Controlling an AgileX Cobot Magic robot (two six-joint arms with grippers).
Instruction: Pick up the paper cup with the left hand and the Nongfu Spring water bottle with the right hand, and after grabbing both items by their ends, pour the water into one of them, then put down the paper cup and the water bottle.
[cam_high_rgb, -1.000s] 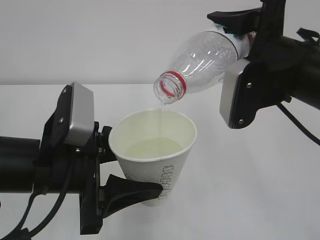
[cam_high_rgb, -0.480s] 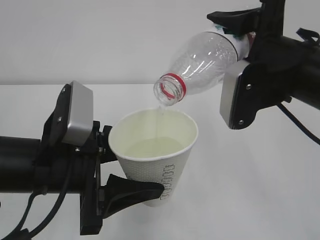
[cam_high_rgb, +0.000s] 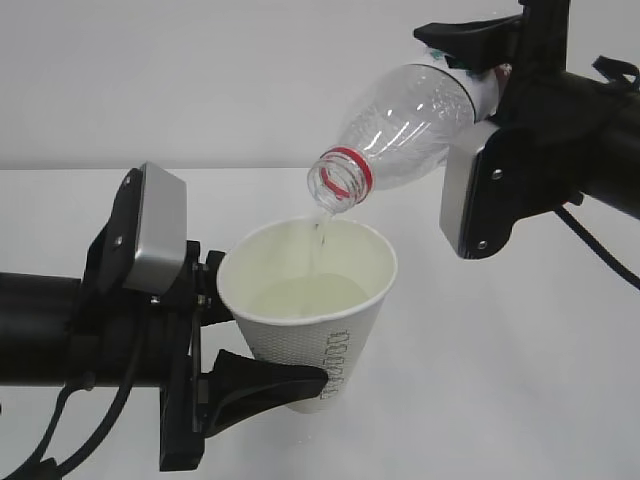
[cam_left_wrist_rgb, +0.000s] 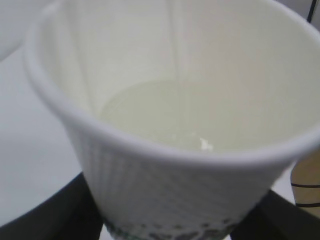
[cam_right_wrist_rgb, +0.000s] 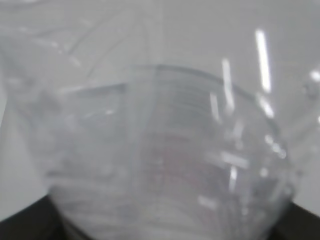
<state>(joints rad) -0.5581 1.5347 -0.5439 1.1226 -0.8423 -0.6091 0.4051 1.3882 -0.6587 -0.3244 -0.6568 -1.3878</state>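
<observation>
Curved black fingers (cam_high_rgb: 262, 385) of the left hand (cam_high_rgb: 235, 345) close around the lower part of the paper cup (cam_high_rgb: 310, 320), one finger wrapping the near side of the base and the other pressing the far side behind it, so the jaws stand fairly wide but are filled by the cup. Across the scene, the right hand (cam_high_rgb: 478, 70) clamps the rear end of the Nongfu Spring water bottle (cam_high_rgb: 410, 125); one black finger shows above the bottle's base, while the grey screwed plate (cam_high_rgb: 468, 200) hangs below and in front of it, and these jaws are likewise spread to the bottle's width and closed on it.

Behind everything lies a pale white table (cam_high_rgb: 520, 380) under a plain light wall (cam_high_rgb: 200, 80). The bottle is held high at the upper right, tilted with its red-ringed mouth down and to the left, directly above the cup's opening. It is clear and looks nearly drained. In the right wrist view the bottle (cam_right_wrist_rgb: 160, 150) fills the picture as blurred, ribbed, transparent plastic.

The cup sits upright at centre, held clear of the table, with dark grey vertical print on its dimpled side. In the left wrist view its interior (cam_left_wrist_rgb: 175, 115) is partly filled with pale liquid.

A thin stream of water (cam_high_rgb: 319, 232) falls from the bottle's mouth into the cup, landing near the far inner wall.
</observation>
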